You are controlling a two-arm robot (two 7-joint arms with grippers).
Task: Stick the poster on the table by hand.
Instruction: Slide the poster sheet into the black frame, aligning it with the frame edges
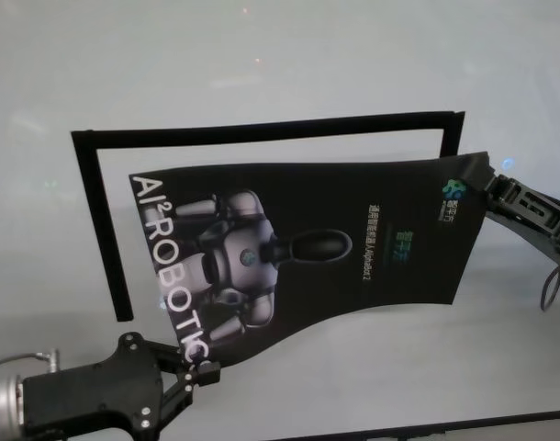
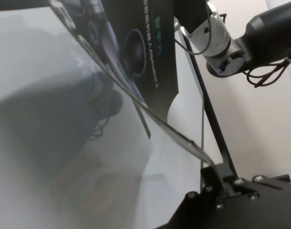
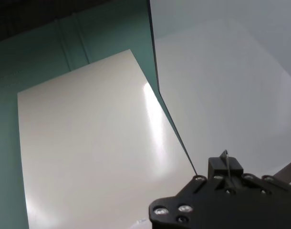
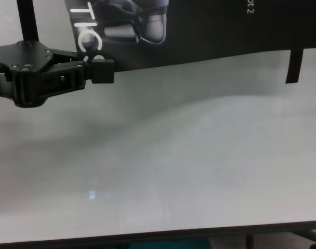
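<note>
Two corners are all I have of the poster (image 1: 308, 248), and that is deliberate: pinched at opposite corners, the sheet hangs stretched between my arms instead of flopping onto the table (image 1: 372, 367) early.

Nearest to me, my left gripper (image 1: 199, 369) sits low over the table's near side, jaws closed on the poster's near-left corner, just under the white lettering. The chest view shows its blocky fingertip (image 4: 102, 71) clamped on the bottom edge there. From my left wrist, the sheet runs away edge-on from the pinch (image 2: 213, 168), lifted off the white surface and casting a soft shadow on it, so I judge that it is not yet stuck down.

Across the middle, the poster bows: the near edge curves upward between my two holds, and the robot figure lies sideways on the glossy black.

Farther off, my right gripper (image 1: 489, 186) holds the far-right corner, its jaws closed on the sheet's edge; my right wrist view shows the poster's pale back rising from the grip (image 3: 225, 172).

Beyond and around the sheet lies a black tape outline (image 1: 262, 125) on the table, open at its near side. I take it as the frame to fill; the poster sits skewed and lower than it.
</note>
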